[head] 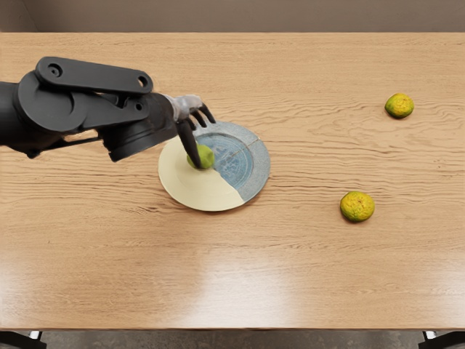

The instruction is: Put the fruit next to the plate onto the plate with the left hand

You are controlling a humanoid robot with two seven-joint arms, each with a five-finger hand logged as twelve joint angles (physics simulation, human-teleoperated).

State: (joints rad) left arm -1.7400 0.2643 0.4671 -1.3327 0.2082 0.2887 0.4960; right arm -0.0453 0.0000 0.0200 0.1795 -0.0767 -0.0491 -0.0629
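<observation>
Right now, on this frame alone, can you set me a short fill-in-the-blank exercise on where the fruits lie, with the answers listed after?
1. The fruit at the left hand lies on the ___.
2. The near fruit and the far fruit both rest on the table, to the picture's ___ of the plate.
3. In all, ___ fruits are in view.
Missing words: plate; right; three.

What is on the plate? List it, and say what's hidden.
One fruit is on the plate, near its middle. The left hand covers the fruit's left side and part of the plate's left rim.
</observation>
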